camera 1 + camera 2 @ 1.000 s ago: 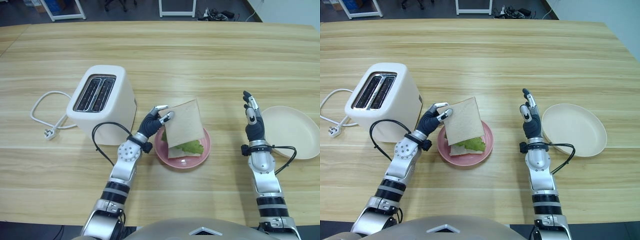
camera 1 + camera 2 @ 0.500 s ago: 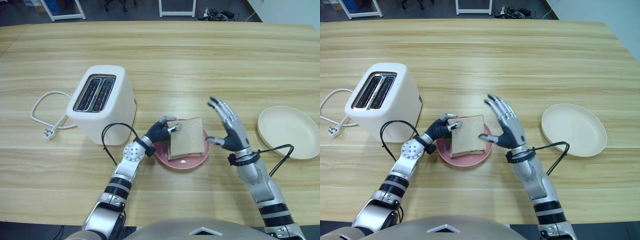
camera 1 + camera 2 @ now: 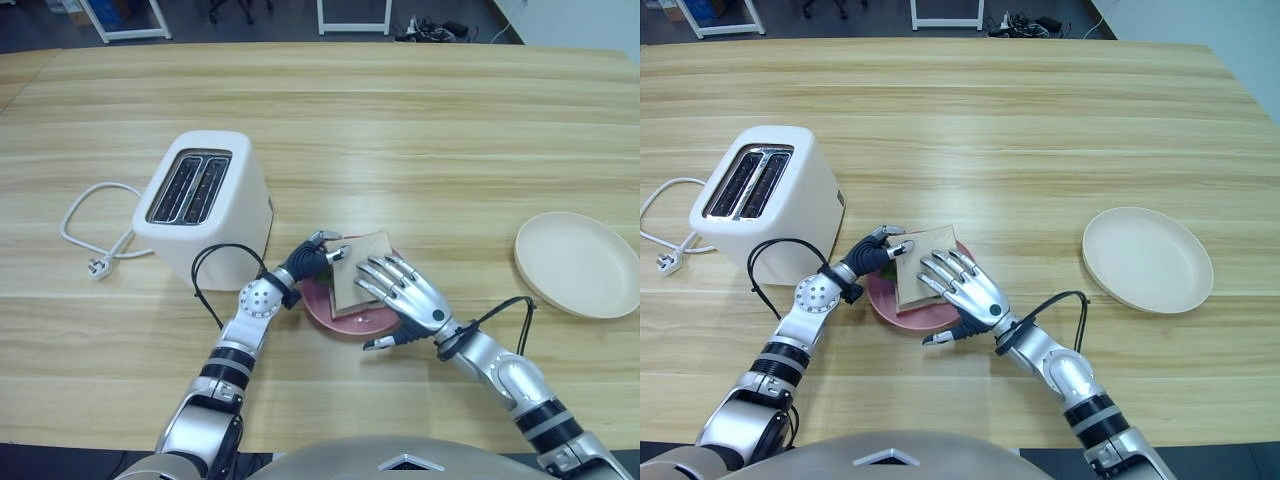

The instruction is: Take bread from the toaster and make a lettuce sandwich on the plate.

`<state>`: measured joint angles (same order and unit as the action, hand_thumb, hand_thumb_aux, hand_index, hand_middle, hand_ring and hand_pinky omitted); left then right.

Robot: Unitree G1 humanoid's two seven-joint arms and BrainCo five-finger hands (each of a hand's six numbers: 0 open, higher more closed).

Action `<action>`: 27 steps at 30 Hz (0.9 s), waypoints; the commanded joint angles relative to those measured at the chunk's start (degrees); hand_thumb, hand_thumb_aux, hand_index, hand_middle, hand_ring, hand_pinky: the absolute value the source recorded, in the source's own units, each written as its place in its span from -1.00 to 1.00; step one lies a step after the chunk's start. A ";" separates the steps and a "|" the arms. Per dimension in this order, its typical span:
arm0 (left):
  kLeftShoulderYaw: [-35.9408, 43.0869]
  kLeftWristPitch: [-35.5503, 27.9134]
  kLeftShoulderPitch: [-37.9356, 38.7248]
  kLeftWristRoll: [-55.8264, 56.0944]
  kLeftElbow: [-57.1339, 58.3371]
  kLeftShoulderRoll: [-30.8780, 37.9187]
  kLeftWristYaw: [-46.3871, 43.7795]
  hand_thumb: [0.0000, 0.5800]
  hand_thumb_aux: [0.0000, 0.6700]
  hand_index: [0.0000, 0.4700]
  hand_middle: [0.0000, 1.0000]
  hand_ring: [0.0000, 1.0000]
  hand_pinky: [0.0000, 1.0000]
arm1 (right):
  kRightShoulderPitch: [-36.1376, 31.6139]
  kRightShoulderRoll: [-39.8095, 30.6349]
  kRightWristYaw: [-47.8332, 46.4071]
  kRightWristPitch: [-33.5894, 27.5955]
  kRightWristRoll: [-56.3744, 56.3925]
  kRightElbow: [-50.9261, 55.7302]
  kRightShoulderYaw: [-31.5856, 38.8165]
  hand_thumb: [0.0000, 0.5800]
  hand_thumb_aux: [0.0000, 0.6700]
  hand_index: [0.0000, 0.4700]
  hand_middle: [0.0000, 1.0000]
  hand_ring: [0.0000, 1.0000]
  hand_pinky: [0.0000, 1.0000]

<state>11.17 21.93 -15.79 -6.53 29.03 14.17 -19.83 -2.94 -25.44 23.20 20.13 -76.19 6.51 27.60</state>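
Left eye view: the sandwich [image 3: 362, 250] is seen on the pink plate [image 3: 340, 322], toward the tabletop's near edge, its left corner pinched by the left hand [image 3: 305, 262]. Right eye view: the right hand [image 3: 978, 294] is laid over it, fingers spread apart.

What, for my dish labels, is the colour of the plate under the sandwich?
The plate is pink, clearest in the right eye view.

The left hand [image 3: 310, 258] on its left and the right hand [image 3: 410, 300] over its near right crowd the pink plate [image 3: 322, 308], the toaster [image 3: 205, 205] stands just left, and bare table [image 3: 400, 130] runs far and right up to the cream plate [image 3: 578, 262].
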 commanded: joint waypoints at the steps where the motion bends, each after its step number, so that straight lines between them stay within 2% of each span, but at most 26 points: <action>1: 2.00 -0.38 1.79 -1.77 0.27 0.44 -1.71 1.00 1.00 1.00 1.00 1.00 1.00 | -1.90 0.47 -10.16 -4.32 -1.65 11.20 5.16 -1.00 -1.00 -1.00 -1.00 -1.00 -1.00; 6: 4.58 2.20 3.46 -5.94 -2.53 1.74 0.53 1.00 1.00 1.00 1.00 1.00 1.00 | 4.59 -1.86 -25.24 -5.47 3.67 7.98 9.05 -1.00 -1.00 -1.00 -1.00 -1.00 -1.00; 7: 4.78 2.52 4.01 -8.01 -3.94 2.04 2.85 0.83 0.42 0.42 1.00 1.00 1.00 | 5.89 -2.74 -28.02 -5.67 4.61 6.50 9.48 -1.00 -1.00 -1.00 -1.00 -1.00 -1.00; 8: 4.92 2.64 4.29 -10.26 -5.05 2.36 5.24 -1.00 -1.00 -1.00 -0.33 -0.33 -0.33 | 6.97 -3.38 -30.23 -5.94 5.60 5.25 9.64 -1.00 -1.00 -1.00 -1.00 -1.00 -1.00; 9: 5.20 2.09 4.31 -14.28 -6.37 3.03 9.08 -1.00 -1.00 -1.00 -1.00 -1.00 -1.00 | 7.96 -4.13 -32.46 -6.58 5.98 3.94 9.75 -1.00 -1.00 -1.00 -1.00 -1.00 -1.00; 13: 7.37 -3.53 4.48 -35.84 -15.46 8.41 23.87 -1.00 -1.00 -1.00 -1.00 -1.00 -1.00 | 10.57 -6.18 -38.03 -9.70 7.61 0.78 9.38 -1.00 -1.00 -1.00 -1.00 -1.00 -1.00; 17: 4.55 -11.22 4.94 -50.73 -22.28 10.76 41.21 -1.00 -1.00 -1.00 -1.00 -1.00 -1.00 | 12.29 -8.14 -41.06 -12.21 9.20 -1.46 7.91 -1.00 -1.00 -1.00 -1.00 -1.00 -1.00; 23: 0.97 -17.24 7.29 -56.30 -27.99 10.77 51.20 -1.00 -1.00 -1.00 -1.00 -1.00 -1.00 | 12.64 -9.62 -42.21 -13.53 10.51 -1.83 7.86 -1.00 -1.00 -1.00 -1.00 -1.00 -1.00; 27: -0.03 -17.73 9.10 -56.17 -31.88 10.16 55.18 -1.00 -1.00 -1.00 -1.00 -1.00 -1.00 | 11.43 -8.96 -39.88 -13.34 10.81 0.02 8.29 -1.00 -1.00 -1.00 -1.00 -1.00 -1.00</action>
<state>12.70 4.87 -9.42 -61.42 1.05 23.63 32.13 -0.58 -28.04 -2.53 10.02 -64.09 -5.74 31.54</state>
